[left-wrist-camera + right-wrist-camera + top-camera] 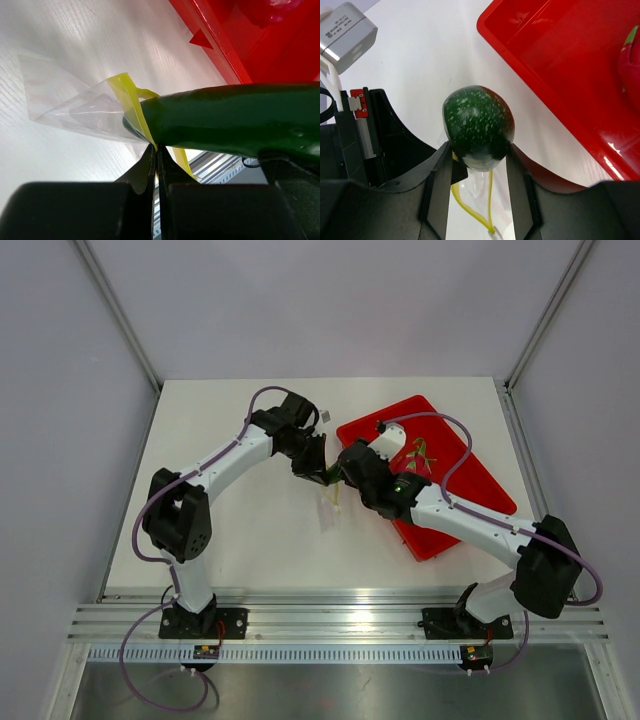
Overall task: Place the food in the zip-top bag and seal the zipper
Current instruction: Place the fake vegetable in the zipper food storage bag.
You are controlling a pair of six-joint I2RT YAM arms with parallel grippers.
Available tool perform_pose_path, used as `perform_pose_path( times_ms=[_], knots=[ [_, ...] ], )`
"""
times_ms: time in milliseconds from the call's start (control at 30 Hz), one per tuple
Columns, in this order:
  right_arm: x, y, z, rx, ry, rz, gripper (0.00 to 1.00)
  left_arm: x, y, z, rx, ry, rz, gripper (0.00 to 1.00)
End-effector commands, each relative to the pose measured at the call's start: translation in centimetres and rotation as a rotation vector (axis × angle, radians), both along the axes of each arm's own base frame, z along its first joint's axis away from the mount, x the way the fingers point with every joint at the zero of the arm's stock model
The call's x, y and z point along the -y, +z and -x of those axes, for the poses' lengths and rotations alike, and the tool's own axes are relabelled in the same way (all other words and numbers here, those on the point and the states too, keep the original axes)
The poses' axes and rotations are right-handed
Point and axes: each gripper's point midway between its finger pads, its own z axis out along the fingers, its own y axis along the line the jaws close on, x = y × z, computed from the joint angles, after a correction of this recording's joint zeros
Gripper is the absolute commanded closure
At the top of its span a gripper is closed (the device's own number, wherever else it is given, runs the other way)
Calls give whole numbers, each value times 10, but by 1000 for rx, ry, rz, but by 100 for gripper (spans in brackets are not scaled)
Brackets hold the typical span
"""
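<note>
The food (478, 125), a dark green speckled cucumber, is clamped end-on between my right gripper's (480, 148) fingers. In the left wrist view the food (225, 120) pokes its tip into the open mouth of the zip-top bag (75, 110), a clear crinkly pouch. My left gripper (156, 152) is shut on the yellow-green zipper (131, 102) at the bag's rim and holds it off the table. From above, both grippers meet mid-table, left gripper (318, 466) facing right gripper (345, 472), with the bag (330, 508) hanging below them. The zipper (470, 205) loops open under the food.
A red tray (470, 490) lies at the right, close behind my right arm, with a pink dragon fruit (418, 455) in it. Its near rim (220, 55) runs right beside the bag. The white table (230, 530) stretches left and forward of the grippers.
</note>
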Motion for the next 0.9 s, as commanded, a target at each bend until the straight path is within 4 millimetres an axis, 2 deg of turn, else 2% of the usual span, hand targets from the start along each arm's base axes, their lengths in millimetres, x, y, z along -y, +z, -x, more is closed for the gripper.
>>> perform_pose_path(
  times_ms=[0,167,333,467,600,733,867],
  knots=[
    [-40,10,1,-18,81,-146,87,16,27,-13,71,-30,97,100],
    [-58,-31,12,-131,131,-178,89,20,36,-14,83,-36,128,100],
    [-50,-50,14,-165,122,-107,89,14,34,-15,86,-31,121,100],
    [-34,-45,13,-142,91,-44,89,6,32,-20,86,-13,117,100],
    [-22,-24,14,-88,106,0,89,1,35,-26,97,-2,117,100],
    [-18,-12,19,-49,190,59,89,0,33,-29,97,-16,105,100],
    [-29,3,28,-36,318,69,89,0,28,-29,96,-42,98,100]
  ],
)
